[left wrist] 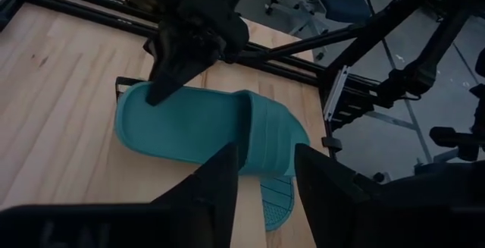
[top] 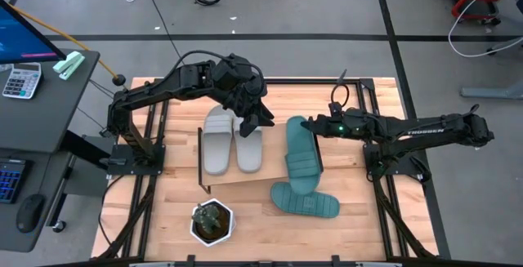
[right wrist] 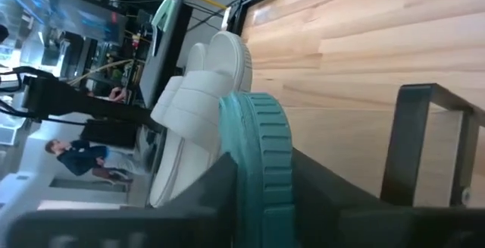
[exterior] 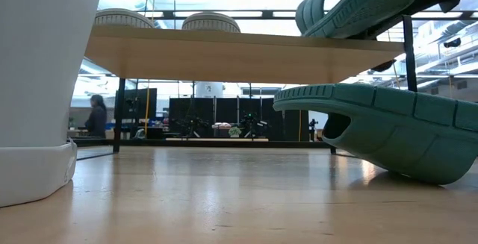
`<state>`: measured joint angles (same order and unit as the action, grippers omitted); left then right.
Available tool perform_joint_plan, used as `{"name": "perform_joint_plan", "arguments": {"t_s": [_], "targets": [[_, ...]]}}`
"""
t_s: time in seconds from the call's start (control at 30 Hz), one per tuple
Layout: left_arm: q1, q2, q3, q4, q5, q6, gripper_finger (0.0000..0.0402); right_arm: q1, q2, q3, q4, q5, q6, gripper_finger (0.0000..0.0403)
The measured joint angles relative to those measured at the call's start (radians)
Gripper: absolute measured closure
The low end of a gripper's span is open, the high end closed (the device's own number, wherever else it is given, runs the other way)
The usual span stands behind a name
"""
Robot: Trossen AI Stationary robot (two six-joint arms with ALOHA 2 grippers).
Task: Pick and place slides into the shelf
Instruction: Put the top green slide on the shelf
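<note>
Two light grey slides (top: 219, 140) (top: 249, 149) lie side by side on the shelf (top: 245, 177), a wooden board on black legs. My right gripper (top: 304, 125) is shut on a teal slide (top: 301, 159) at the shelf's right end. That slide sits tilted in the low view (exterior: 358, 5), its lower edge on the board. The second teal slide (top: 305, 202) lies on the table in front of the shelf (exterior: 388, 132). My left gripper (top: 263, 118) hovers open above the shelf's far edge, between the grey slides and the teal one. My right gripper pinches the teal slide's far end (left wrist: 140, 115) between its two fingers, one finger (left wrist: 163, 89) down on the footbed. The ribbed sole edge (right wrist: 258, 142) stands between the fingers. They come level from the table's right, across the slide. The slide is tilted, its lower edge on the shelf board.
A small plant in a white pot (top: 212, 222) stands at the near edge, left of the loose teal slide. Black frame rails (top: 155, 136) run along both sides of the table. Bare wood lies left of the shelf.
</note>
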<state>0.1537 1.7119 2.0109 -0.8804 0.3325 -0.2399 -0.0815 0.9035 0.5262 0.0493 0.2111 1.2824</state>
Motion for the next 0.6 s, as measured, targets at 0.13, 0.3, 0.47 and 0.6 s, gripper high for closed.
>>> {"name": "perform_joint_plan", "arguments": {"t_s": [0.13,0.3,0.47,0.6], "targets": [[0.0,0.0,0.0,0.0,0.0,0.001,0.026,0.0,0.0,0.0,-0.005,-0.002,0.003,0.0207],[0.0,0.0,0.0,0.0,0.0,0.0,0.0265,0.0,-0.001,0.002,-0.026,-0.003,0.018,0.015],[0.0,0.0,0.0,0.0,0.0,-0.003,0.0267,0.0,-0.003,0.025,-0.067,-0.008,0.01,0.0139],[0.0,0.0,0.0,-0.001,0.0,-0.003,0.0262,-0.001,-0.003,0.104,-0.198,-0.008,-0.066,0.0147]]}}
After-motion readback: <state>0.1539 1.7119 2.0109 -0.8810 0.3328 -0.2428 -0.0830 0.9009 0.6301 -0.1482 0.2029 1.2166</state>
